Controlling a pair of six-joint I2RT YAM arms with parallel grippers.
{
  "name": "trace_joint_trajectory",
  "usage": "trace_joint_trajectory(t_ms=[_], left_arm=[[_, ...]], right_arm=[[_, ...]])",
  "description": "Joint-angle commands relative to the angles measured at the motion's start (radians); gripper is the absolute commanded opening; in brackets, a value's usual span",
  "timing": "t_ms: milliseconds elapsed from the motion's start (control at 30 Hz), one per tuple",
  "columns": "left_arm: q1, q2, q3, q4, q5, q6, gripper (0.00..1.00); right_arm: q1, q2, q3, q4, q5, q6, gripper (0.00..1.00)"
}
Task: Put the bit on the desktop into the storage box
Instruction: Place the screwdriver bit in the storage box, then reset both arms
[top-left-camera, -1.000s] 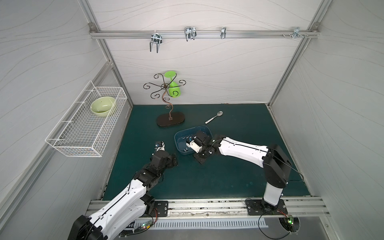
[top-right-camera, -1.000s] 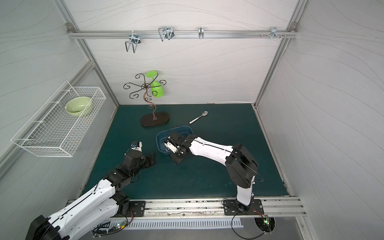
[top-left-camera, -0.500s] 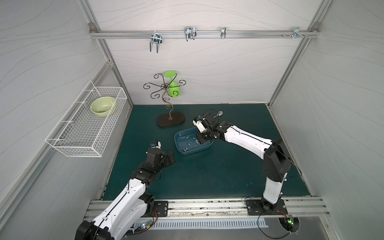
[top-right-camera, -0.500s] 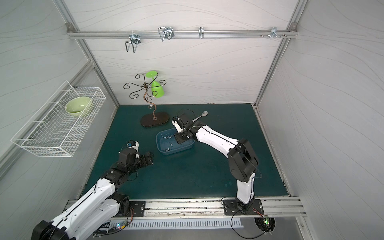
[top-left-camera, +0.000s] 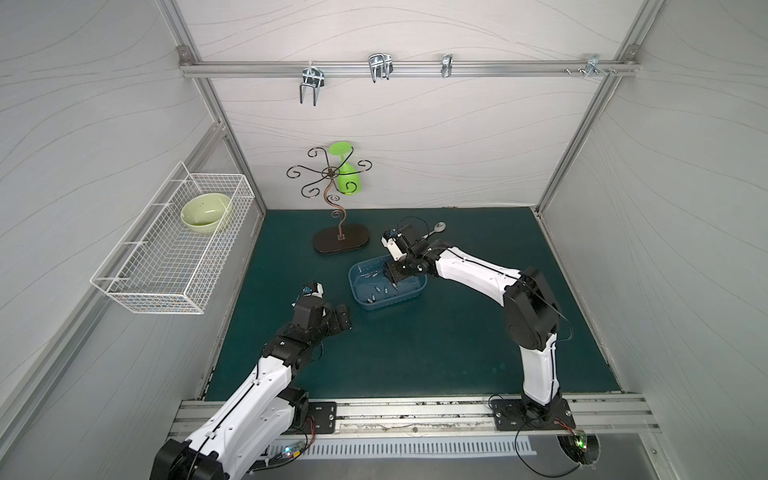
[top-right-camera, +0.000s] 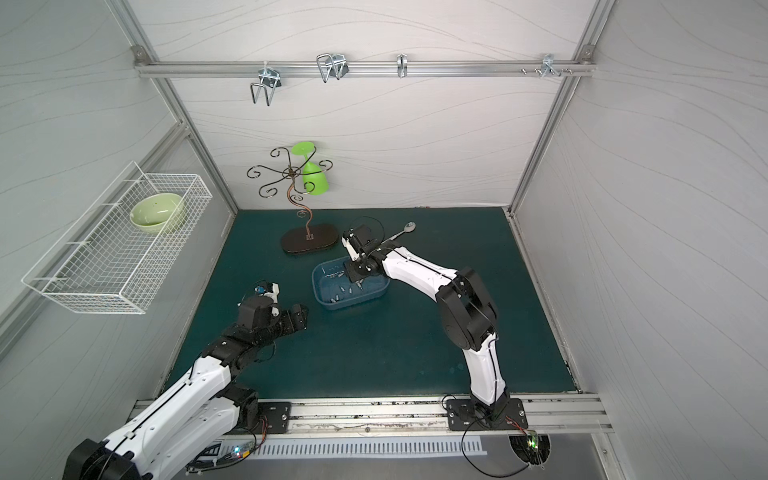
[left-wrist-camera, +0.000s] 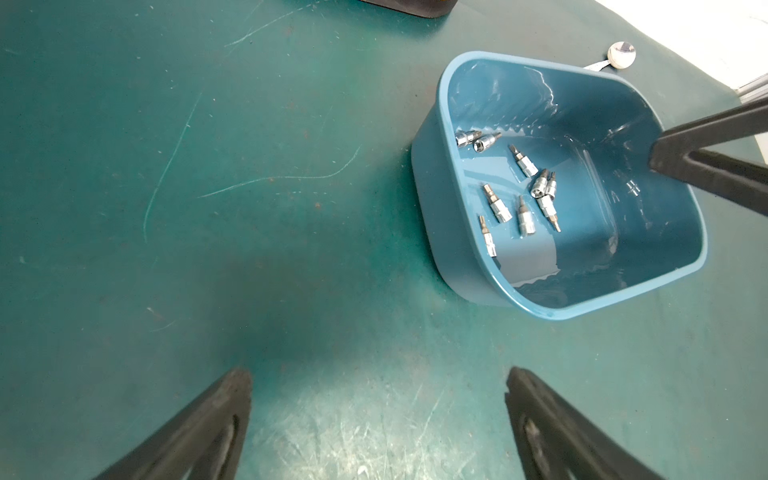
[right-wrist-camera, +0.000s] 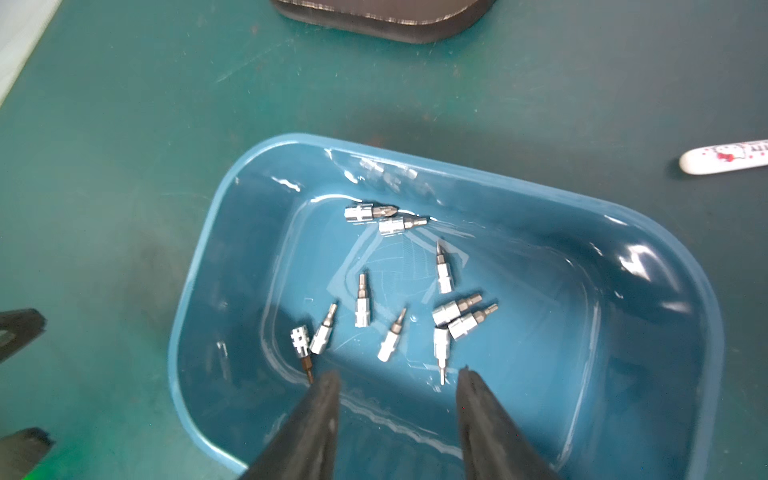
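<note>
The right fingers (right-wrist-camera: 326, 399) are hanging parted over the storage box (right-wrist-camera: 224, 249), with nothing gripped between them. Beneath them a scatter of small silver bits (right-wrist-camera: 362, 303) is lying on the box floor. One bit (right-wrist-camera: 300, 343) is sitting just off a fingertip, and I cannot tell whether the two are touching.

In both top views the box (top-left-camera: 386, 305) is resting near the middle of the table (top-left-camera: 415, 353), and the right arm (top-left-camera: 473, 270) is reaching in from about 4 o'clock. The left fingers (left-wrist-camera: 232, 407) are spread wide and empty. They are hovering above bare table at about 8 o'clock from the box, near it but apart.

A dark oval stand base (top-left-camera: 340, 243) is sitting at 11 o'clock from the box. A white spoon (top-left-camera: 439, 227) is lying at 1 o'clock, partly hidden behind the right wrist.
</note>
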Motion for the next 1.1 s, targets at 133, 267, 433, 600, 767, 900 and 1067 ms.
trace_joint_trajectory(t_ms=[133,267,433,600,767,900,1067], left_arm=[[0.007,-0.067,-0.038,0.102,0.055,0.017,0.99],[0.006,-0.122,-0.059,0.129,0.12,0.041,0.99],[0.006,-0.187,-0.089,0.189,0.238,0.051,0.98],[0.006,-0.23,-0.107,0.216,0.222,0.092,0.98],[0.006,-0.25,-0.123,0.305,0.17,0.143,0.98],[0.006,-0.237,-0.147,0.431,0.113,0.171,0.99],[0.006,-0.153,-0.136,0.55,0.046,0.213,0.99]], right_arm=[[-0.063,-0.312,-0.254,0.082,0.035,0.004,0.85],[-0.102,-0.504,-0.461,0.164,0.055,-0.009,0.99],[-0.122,-0.724,-0.658,0.245,0.13,-0.032,0.99],[-0.125,-0.906,-0.833,0.343,0.231,-0.083,0.99],[-0.126,-1.051,-1.018,0.501,0.284,-0.187,0.99],[-0.126,-1.14,-1.122,0.608,0.314,-0.23,0.99],[-0.126,-1.14,-1.139,0.621,0.364,-0.22,0.99]])
